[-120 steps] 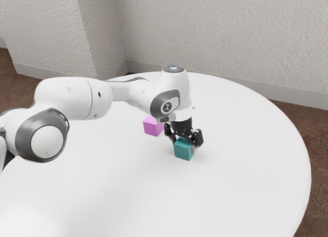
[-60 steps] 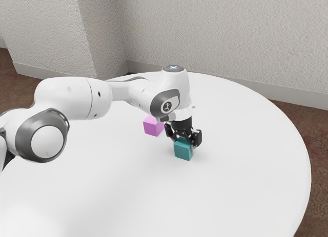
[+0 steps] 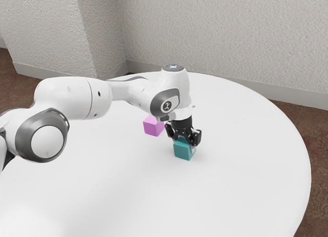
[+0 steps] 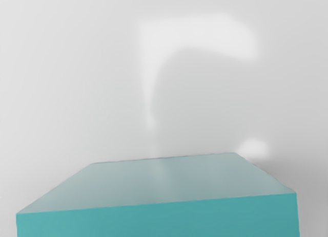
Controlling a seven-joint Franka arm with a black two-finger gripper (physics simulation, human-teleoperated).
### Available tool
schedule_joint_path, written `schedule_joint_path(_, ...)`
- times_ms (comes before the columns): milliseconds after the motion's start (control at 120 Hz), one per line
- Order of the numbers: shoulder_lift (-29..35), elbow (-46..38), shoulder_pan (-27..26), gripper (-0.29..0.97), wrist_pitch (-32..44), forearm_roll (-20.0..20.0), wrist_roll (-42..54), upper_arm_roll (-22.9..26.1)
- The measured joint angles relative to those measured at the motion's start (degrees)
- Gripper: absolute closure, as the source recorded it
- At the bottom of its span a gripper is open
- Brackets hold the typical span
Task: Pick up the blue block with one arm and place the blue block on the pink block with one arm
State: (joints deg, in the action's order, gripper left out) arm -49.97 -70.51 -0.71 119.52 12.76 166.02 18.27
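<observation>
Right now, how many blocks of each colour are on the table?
blue block: 1
pink block: 1
Total: 2 blocks

nearer block [image 3: 183,150] on table [image 3: 246,145] | farther block [image 3: 152,127] behind, toward exterior view's left

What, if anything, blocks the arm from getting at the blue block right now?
Probably nothing, so yes, it looks reachable. The arm is low, directly over the blue block, with no object between them. The pink block sits apart, toward the exterior view's left, on the table.
</observation>
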Motion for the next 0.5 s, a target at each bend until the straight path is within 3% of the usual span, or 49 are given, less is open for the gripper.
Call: schedule_joint_path(500,3.87,0.36,0.02,0.31,-1.52,-0.23,0.00,-1.71)
